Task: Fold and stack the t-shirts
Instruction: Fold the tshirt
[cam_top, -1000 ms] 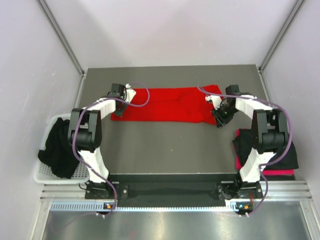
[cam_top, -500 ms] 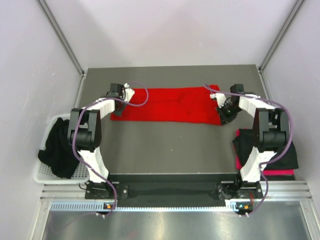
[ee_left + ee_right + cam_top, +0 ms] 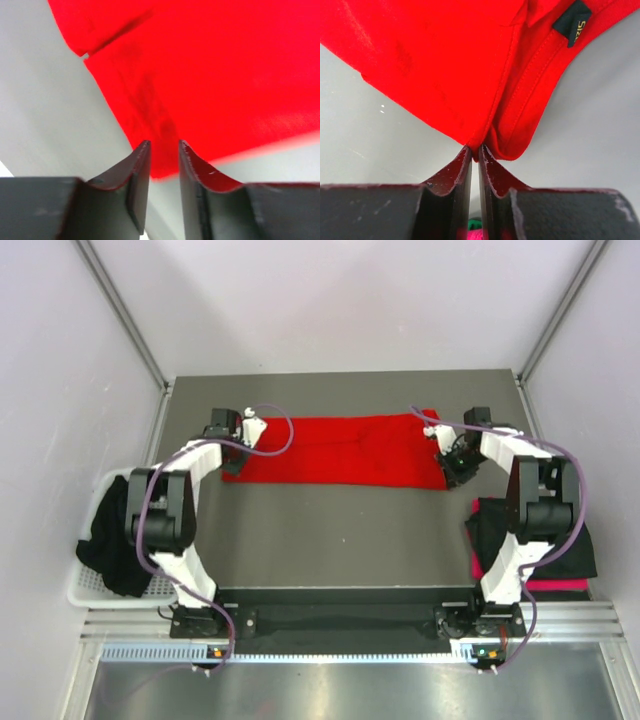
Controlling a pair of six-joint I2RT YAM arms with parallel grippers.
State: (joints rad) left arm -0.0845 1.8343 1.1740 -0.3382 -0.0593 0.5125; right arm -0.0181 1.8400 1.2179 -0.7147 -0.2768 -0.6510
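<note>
The grey desk (image 3: 340, 530) carries the red shirt (image 3: 340, 450), spread flat in a long band across its far half, reaching nearly from the left edge to the right edge. Past the left edge, a white basket (image 3: 85, 590) holds a heap of black shirts (image 3: 115, 540). Past the right edge, near the near right corner, a folded black shirt (image 3: 575, 550) lies on a pink shirt (image 3: 550, 585). The left hand (image 3: 164, 145) sits at the red shirt's left end, its fingers parted a little, with the cloth's corner showing in the gap. The right hand (image 3: 475, 147) is at the right end, fingers nearly pressed together and pinching the shirt's edge beside the collar. A small dark label (image 3: 574, 22) shows inside the collar.
</note>
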